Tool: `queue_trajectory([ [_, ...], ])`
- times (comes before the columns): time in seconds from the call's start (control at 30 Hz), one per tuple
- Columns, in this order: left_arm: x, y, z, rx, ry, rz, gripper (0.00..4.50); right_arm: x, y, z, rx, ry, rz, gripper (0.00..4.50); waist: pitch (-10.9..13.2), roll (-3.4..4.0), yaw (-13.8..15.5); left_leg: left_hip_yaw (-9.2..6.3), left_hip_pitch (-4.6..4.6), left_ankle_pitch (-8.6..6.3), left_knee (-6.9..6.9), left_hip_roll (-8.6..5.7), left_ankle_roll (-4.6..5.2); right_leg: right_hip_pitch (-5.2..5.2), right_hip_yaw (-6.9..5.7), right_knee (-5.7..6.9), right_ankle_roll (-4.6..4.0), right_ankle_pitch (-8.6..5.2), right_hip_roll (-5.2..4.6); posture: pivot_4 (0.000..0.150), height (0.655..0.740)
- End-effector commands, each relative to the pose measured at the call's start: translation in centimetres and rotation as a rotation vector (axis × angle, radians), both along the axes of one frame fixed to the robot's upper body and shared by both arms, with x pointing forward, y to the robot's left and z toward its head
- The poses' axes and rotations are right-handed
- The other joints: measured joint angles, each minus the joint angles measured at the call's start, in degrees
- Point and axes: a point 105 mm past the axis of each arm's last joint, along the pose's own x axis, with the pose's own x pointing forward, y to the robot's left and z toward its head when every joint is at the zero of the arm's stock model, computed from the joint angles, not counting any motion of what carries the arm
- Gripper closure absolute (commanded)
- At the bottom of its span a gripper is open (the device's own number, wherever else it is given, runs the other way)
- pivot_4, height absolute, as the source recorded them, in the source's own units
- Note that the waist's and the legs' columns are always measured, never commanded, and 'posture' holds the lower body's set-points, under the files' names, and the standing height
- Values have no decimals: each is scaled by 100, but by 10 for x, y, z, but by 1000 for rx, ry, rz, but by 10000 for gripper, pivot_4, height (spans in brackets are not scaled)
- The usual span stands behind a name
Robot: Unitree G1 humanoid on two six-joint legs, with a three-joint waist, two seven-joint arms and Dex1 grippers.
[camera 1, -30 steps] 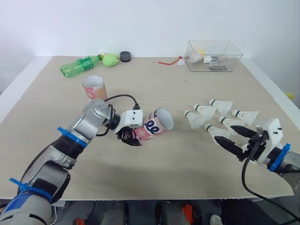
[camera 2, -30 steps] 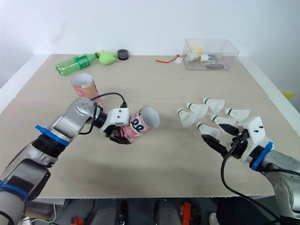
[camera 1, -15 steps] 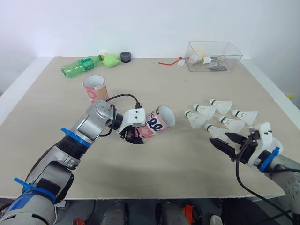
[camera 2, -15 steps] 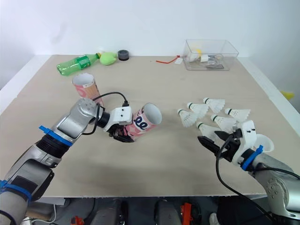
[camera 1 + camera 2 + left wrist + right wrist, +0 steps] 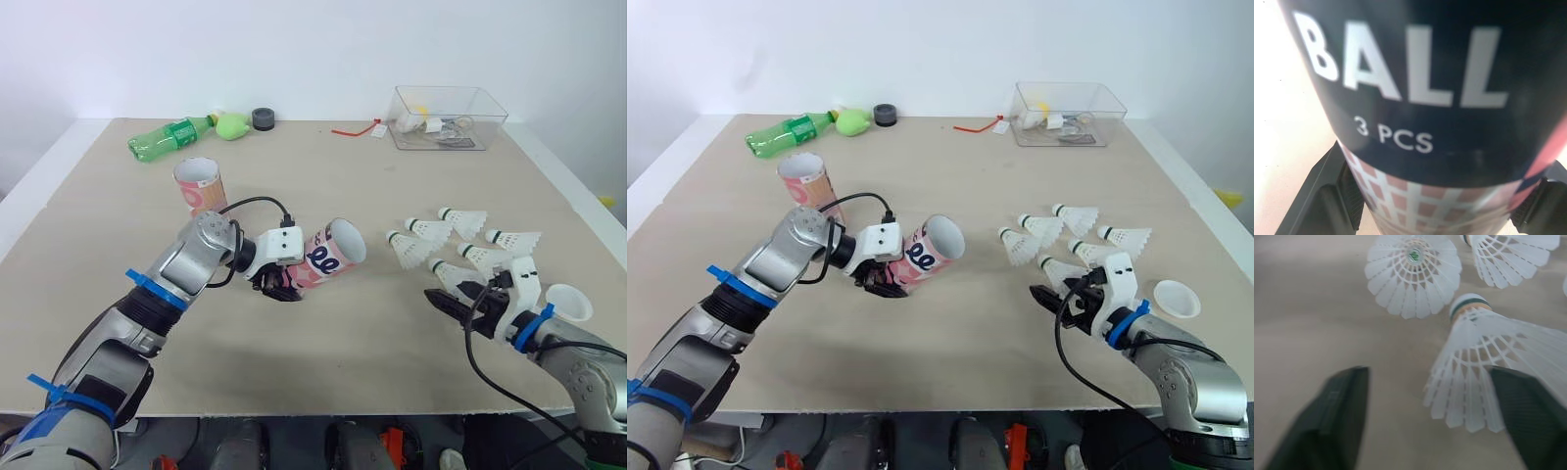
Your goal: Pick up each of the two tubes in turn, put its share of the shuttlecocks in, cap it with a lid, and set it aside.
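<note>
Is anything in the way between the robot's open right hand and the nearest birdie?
Nothing visible is. The right gripper is open, and the nearest shuttlecock lies on the table just ahead of its fingers. The other shuttlecocks lie close beyond it.

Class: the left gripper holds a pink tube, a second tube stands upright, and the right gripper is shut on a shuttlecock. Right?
No: the right gripper is open, fingers apart by the nearest shuttlecock, as the right wrist view shows. The left gripper does hold the pink tube; the second tube stands upright.
</note>
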Motion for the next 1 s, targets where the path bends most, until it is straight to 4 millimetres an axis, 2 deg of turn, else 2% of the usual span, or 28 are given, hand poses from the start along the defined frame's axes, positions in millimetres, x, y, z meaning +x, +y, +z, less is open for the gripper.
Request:
queue_trajectory([
  [0.03,-1,0,-1,0,-10,2,12755,3,-2,15,-27,-52,9,21305,0,0,0,0,0,0,0,0,0,0,0,0,0,0,0,1500,7400],
  [0.17,0,-1,-1,-3,-10,-3,12755,2,-7,15,-52,-51,3,41427,0,0,0,1,0,0,0,0,0,0,1,0,0,0,0,1500,7400],
  [0.2,0,-1,-1,-3,-10,-4,12755,1,-8,16,-59,-51,4,44295,0,0,0,1,0,0,0,-1,0,0,2,0,0,0,-1,1500,7400],
  [0.53,2,-2,-3,-3,-6,-6,12755,-17,-4,29,-145,-48,154,44295,-1,1,4,1,-1,0,2,-3,1,1,0,-1,1,0,-3,1500,7400],
  [0.63,4,-1,-5,-1,-1,-4,12755,-24,-16,43,-232,-67,193,44295,-1,2,7,0,-1,0,11,-4,2,4,-1,-1,0,-1,-5,1500,7400],
  [0.73,5,2,-7,5,4,0,12755,-25,-28,71,-301,-122,219,44295,-2,5,3,4,-4,-3,25,-5,7,5,2,-1,5,3,-7,1500,7400],
  [0.8,5,3,-9,8,11,3,12755,-31,-21,94,-373,-170,335,44295,-2,5,1,4,-3,-1,28,-4,10,7,0,-1,7,6,-7,1500,7400],
  [0.9,5,3,-11,-4,47,1,12755,-26,9,135,-491,-317,484,44295,0,21,-19,6,1,0,29,-2,12,7,1,-1,4,8,-6,1500,7400],
  [1.0,4,4,-7,-22,61,-33,12755,-21,47,153,-560,-456,622,44295,1,28,-24,4,8,3,28,-2,16,7,3,-1,-1,14,-2,1500,7400],
])
